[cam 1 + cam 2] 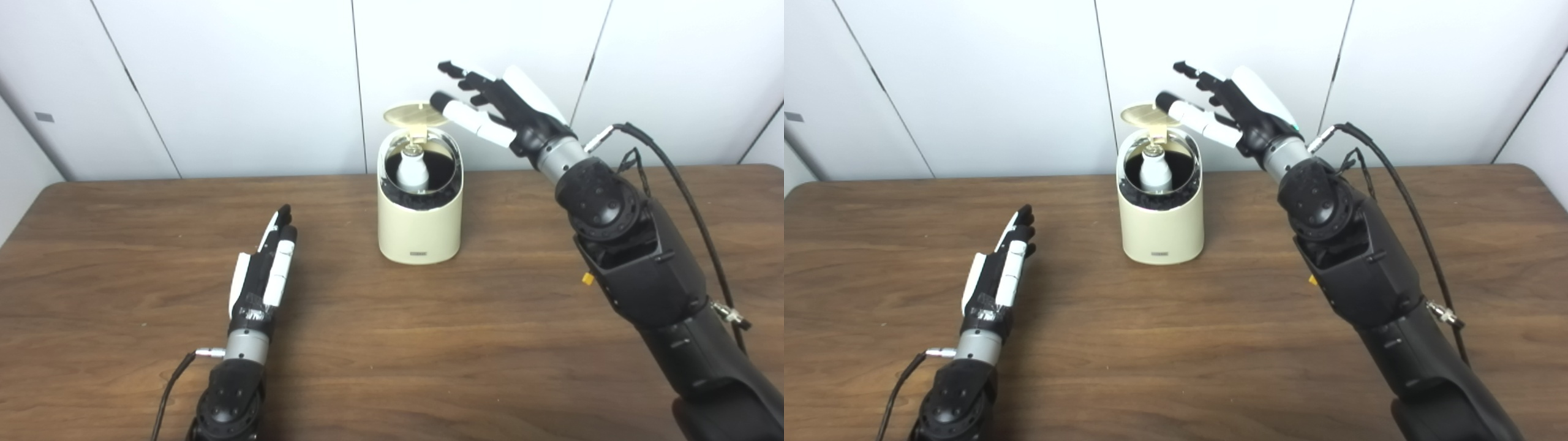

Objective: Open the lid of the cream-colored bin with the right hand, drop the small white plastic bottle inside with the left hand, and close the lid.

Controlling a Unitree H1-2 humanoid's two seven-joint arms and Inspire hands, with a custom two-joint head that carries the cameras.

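Item, as I see it from the console: one cream-coloured rounded plastic bin [420,233] on brown wooden table [429,343], round lid [415,114] raised. Small white plastic bottle [412,170] upright inside (dark interior). Right hand [490,101] beside the lid, fingers spread. Left hand [263,269] raised above the table, empty.
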